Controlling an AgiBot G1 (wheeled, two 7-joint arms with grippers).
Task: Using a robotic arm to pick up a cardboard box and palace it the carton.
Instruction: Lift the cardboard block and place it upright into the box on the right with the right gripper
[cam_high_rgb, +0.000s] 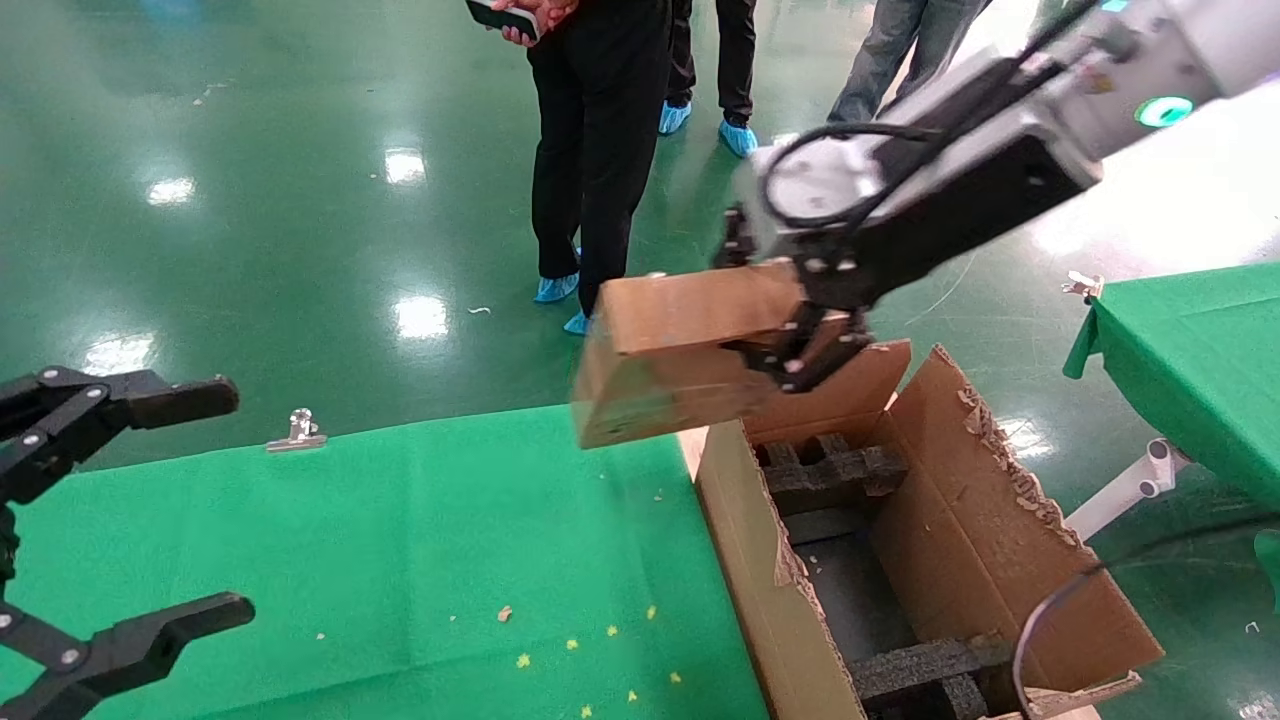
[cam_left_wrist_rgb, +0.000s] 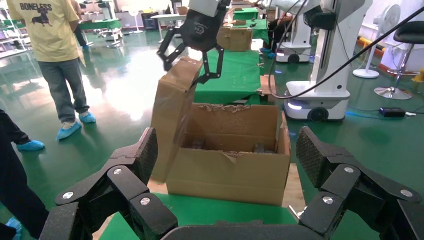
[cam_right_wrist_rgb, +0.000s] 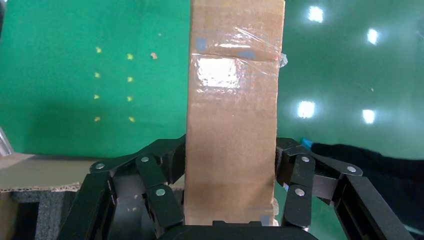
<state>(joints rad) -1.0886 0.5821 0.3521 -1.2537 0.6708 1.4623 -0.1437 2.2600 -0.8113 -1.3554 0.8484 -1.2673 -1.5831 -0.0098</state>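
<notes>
Cardboard box (cam_high_rgb: 670, 355), mid-frame, hangs in the air, pinched by the right claw (cam_high_rgb: 800, 345) just over the carton (cam_high_rgb: 960, 500) far edge, so next it should move over the opening and lower; left claw (cam_high_rgb: 120, 520) waits spread, lower left.

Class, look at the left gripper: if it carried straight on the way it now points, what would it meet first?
Most likely the carton. In the left wrist view the open left gripper frames the carton's near wall dead ahead, with green table edge in between. Depth is unclear, so this is a judgement.
</notes>
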